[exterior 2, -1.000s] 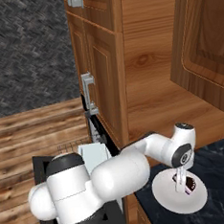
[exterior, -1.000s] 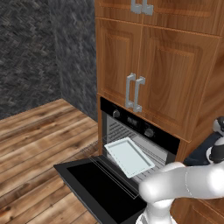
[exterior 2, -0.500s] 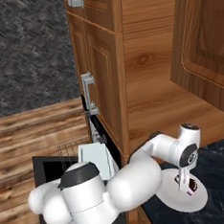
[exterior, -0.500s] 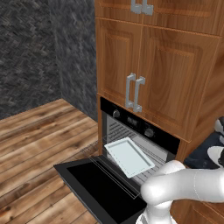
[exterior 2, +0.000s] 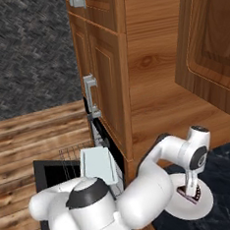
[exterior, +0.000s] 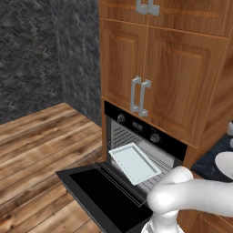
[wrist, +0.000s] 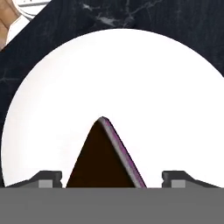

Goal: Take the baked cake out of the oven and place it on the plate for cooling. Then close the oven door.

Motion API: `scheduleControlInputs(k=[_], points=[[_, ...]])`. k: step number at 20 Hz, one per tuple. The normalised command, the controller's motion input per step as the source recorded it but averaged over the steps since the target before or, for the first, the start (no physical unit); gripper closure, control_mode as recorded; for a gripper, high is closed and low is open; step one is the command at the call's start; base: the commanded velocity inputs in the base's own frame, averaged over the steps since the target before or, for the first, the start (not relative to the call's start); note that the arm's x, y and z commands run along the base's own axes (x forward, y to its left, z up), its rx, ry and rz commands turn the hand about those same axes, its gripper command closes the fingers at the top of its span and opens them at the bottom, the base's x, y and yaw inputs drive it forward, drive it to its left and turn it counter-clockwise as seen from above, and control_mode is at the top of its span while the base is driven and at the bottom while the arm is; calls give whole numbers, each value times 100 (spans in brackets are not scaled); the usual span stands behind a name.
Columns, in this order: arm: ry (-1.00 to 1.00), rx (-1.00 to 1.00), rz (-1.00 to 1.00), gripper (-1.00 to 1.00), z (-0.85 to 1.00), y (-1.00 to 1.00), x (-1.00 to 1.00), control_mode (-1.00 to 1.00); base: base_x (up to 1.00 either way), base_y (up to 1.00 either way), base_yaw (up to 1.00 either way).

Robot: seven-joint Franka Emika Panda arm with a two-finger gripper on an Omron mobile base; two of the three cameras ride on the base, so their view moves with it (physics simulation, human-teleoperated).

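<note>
A: Where do we find the baked cake [wrist: 103, 157]?

B: In the hand view we see it as a dark brown wedge with a thin purplish edge, lying on the plate [wrist: 166, 96]. The plate is white and round and sits on a dark marbled counter [wrist: 175, 17].

A: And the gripper [wrist: 111, 178]?

B: Its 2 finger tips [wrist: 48, 178] stand spread wide, 1 on each side of the wedge, with white plate showing between each tip and the cake. We see no pinch on it.

A: Do we catch that from the base cameras?

B: In the right base view the gripper [exterior 2: 190, 192] points down over the plate [exterior 2: 204, 209], with a small dark chunk [exterior 2: 189, 193] at its tips. We cannot make out the gap there; it is too small.

A: What of the oven [exterior: 145, 136]?

B: The oven door [exterior: 98, 191] hangs open, lying nearly flat, its black glossy inside facing up. A pale flat tray [exterior: 134, 162] rests on a wire rack pulled partly out over the door. The 2 round knobs sit on the black panel above, under the wooden cabinet doors [exterior: 168, 77].
</note>
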Motion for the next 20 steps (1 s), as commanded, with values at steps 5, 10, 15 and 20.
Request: scheduleControlInputs(k=[5, 10, 15, 20], points=[[-3, 0, 0, -100, 20, 4, -44, -100, 0, 0, 0], [-3, 0, 0, -100, 29, 20, -34, -100, 0, 0, 0], [-6, 0, -1, -100, 41, 30, -21, -100, 0, 0, 0], [-1, 0, 0, -100, 13, 36, -11, -100, 0, 0, 0]])
